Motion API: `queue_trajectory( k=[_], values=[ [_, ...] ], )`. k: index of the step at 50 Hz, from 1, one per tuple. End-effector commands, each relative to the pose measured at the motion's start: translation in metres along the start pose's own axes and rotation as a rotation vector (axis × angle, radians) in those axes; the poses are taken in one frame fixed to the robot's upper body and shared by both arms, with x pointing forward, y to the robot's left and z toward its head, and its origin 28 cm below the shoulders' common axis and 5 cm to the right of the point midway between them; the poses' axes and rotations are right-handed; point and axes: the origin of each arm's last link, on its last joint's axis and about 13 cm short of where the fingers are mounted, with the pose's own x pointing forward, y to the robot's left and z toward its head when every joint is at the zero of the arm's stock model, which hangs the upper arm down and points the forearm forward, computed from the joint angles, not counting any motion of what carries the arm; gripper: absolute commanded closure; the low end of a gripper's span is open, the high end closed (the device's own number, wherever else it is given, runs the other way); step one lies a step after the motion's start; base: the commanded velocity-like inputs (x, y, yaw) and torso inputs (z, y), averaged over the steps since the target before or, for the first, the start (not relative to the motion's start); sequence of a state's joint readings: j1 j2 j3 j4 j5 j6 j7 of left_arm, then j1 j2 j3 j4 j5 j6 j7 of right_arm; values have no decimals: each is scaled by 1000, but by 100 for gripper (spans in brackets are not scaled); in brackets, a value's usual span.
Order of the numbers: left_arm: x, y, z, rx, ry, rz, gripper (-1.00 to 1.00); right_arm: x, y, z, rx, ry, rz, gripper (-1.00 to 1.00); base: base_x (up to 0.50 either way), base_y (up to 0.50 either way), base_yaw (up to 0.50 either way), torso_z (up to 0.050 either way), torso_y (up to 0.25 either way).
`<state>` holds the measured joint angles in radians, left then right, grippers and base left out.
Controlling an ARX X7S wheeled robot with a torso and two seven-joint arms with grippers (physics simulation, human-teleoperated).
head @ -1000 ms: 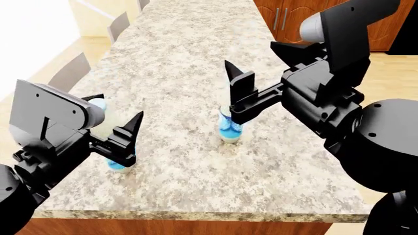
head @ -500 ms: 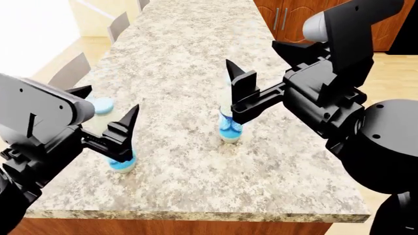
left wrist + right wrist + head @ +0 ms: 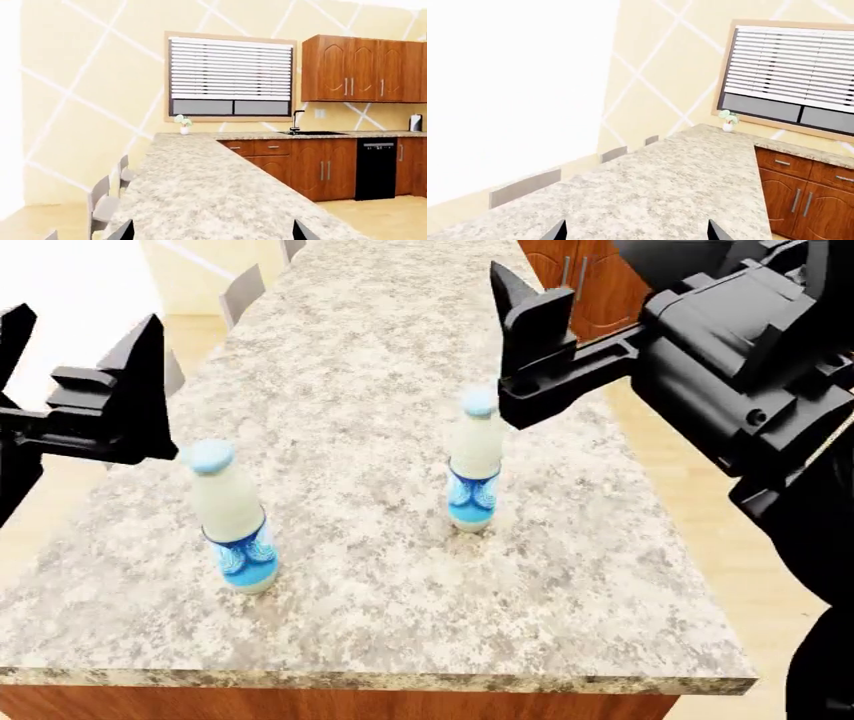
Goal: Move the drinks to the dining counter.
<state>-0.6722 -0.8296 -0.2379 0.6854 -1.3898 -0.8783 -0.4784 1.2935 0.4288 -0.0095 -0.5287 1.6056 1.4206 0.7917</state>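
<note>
two drinks stand upright on the dining counter (image 3: pixel 387 390), both slim cream-white bottles with round light blue caps and blue-and-white wave labels low on the body. the left bottle (image 3: pixel 231 517) is in the lower left of the head view, near the counter's front edge; the right bottle (image 3: pixel 474 461) stands at centre frame, well apart from it. the counter is one long, narrow slab of speckled grey-beige granite over a wood base, running from the bottom of the frame to the top.

two black angular grippers show. the left gripper (image 3: pixel 80 370), at the left edge, is raised clear of the left bottle with its pointed fingers spread and nothing between them. the right gripper (image 3: pixel 541 340) sits at upper right, just above the right bottle's cap and not touching it; only one finger shows clearly in the head view, but the right wrist view shows two tips spread apart.

three grey chairs (image 3: pixel 524 186) line the counter in the right wrist view. wooden cabinets (image 3: pixel 363 67), one window with slatted blinds (image 3: pixel 230 75) and a small white vase (image 3: pixel 183 130) fill the left wrist view.
</note>
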Motion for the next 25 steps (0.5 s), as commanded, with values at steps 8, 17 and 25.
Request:
queue_trajectory(
  k=[8,17,25],
  values=[
    [-18,5,46,-103,-241,140,-100,-33,5,48,-54,-182,-110,-100,0,0,0,0,0],
    [-25,4,62,-86,-284,158,-100,-50,6,63,-74,-223,-156,-100,0,0,0,0,0],
    [-36,3,83,-75,-342,178,-100,-68,10,81,-101,-284,-187,-100,0,0,0,0,0]
  ],
)
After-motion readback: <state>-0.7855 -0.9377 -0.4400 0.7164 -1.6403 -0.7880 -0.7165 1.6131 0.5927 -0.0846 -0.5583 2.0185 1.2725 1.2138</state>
